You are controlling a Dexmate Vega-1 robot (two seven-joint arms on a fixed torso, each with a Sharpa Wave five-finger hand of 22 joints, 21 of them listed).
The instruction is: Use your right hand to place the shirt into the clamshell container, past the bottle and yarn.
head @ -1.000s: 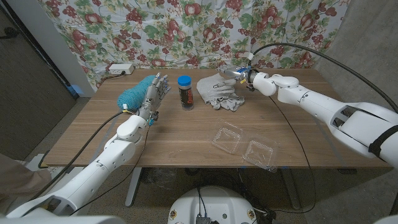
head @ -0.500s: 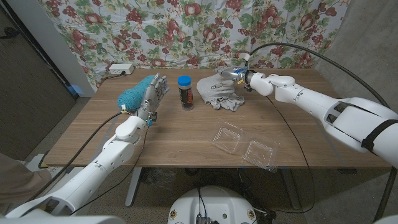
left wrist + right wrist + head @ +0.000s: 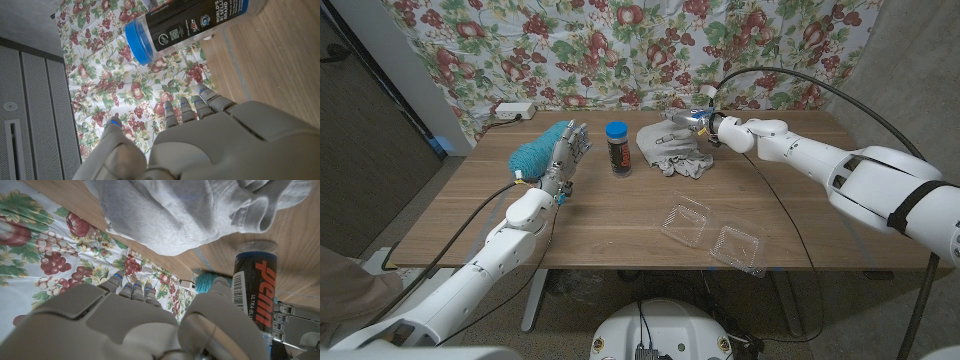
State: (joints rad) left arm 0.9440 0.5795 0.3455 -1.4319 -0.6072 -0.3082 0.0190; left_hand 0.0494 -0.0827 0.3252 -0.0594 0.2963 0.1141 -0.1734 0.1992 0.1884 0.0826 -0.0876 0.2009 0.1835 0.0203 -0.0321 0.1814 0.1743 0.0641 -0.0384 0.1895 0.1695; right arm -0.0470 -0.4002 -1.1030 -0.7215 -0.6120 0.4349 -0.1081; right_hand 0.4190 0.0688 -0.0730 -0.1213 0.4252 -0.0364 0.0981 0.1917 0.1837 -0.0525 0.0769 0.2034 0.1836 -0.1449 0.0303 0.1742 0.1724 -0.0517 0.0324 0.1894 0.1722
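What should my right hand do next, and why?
Probably lower the right hand onto the shirt and close on a fold. It sits at the shirt's far edge holding nothing, and the shirt lies on the table, apart from the open clamshell container.

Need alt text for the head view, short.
The robot's right hand reaches to a crumpled grey shirt at the wooden table's far side. The left hand stands beside teal yarn and a blue-lidded bottle; an open clamshell container lies nearer.

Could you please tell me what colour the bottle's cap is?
Blue; the bottle cap shows best in the left wrist view.
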